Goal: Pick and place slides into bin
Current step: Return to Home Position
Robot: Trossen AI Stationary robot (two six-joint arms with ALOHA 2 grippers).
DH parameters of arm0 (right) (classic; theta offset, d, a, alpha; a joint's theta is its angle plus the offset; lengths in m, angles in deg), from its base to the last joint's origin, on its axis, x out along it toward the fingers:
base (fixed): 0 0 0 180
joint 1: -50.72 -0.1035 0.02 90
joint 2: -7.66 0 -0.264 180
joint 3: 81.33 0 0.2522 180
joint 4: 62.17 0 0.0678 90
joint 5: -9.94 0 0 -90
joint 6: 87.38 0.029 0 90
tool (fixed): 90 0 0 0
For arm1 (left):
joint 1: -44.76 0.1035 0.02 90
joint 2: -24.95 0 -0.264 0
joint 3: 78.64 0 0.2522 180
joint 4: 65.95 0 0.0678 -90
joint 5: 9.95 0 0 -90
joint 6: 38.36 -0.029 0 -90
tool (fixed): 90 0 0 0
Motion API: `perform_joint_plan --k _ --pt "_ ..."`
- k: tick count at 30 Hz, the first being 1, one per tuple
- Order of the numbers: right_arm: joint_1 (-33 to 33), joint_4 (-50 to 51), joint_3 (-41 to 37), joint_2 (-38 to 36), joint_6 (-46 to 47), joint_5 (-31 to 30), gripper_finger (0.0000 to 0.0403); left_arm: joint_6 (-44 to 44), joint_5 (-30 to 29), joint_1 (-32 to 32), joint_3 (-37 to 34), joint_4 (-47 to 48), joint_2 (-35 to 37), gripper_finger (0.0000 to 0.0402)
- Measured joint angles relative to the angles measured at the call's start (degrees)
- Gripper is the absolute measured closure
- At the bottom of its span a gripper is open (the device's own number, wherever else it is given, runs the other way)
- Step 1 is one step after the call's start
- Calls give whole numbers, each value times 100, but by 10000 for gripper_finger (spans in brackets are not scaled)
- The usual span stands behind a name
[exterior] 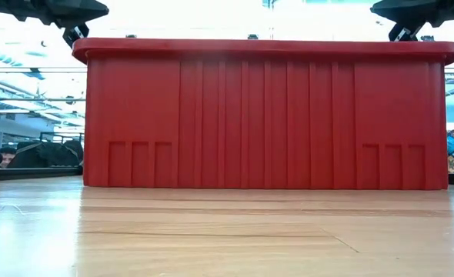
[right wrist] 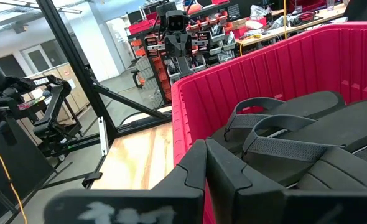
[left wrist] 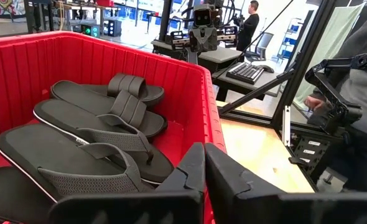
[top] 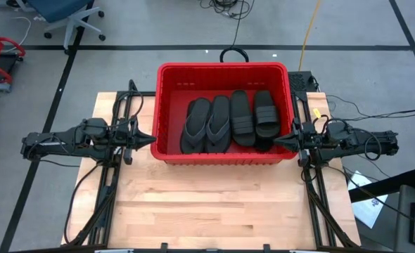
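Several black slides (top: 228, 121) lie side by side on the floor of the red bin (top: 167, 105), which stands on the wooden table. Two have thong straps (left wrist: 102, 149), two have broad band straps (left wrist: 130, 102). My left gripper (top: 151, 139) hovers shut just outside the bin's left wall, at rim height. My right gripper (top: 278, 140) hovers shut by the bin's right wall. Both point level toward the bin and hold nothing. In the low view, the bin's near wall (exterior: 265, 115) hides the slides.
Bare wooden tabletop (top: 214, 211) lies near of the bin. Black frame rails (top: 109, 190) run along the table's left and right sides. A person (left wrist: 249, 25) stands far off in the room behind, among benches and equipment.
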Motion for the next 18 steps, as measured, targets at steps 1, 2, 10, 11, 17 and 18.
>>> perform_joint_plan --k 1,2,10,11,17,18 --pt "0 0 0 -2 -1 -1 403 0 0 0 0 0 0 398" --pt "2 0 0 0 -2 0 403 2 0 0 0 -2 0 399" --pt "0 0 0 0 0 -1 403 2 0 0 0 -2 0 382" --pt "1 0 0 0 -2 0 403 0 0 0 0 -2 0 379" --pt "1 0 -1 0 -1 -1 403 0 0 0 0 0 0 375" --pt "1 0 0 0 -2 0 403 0 0 0 0 -1 0 377"
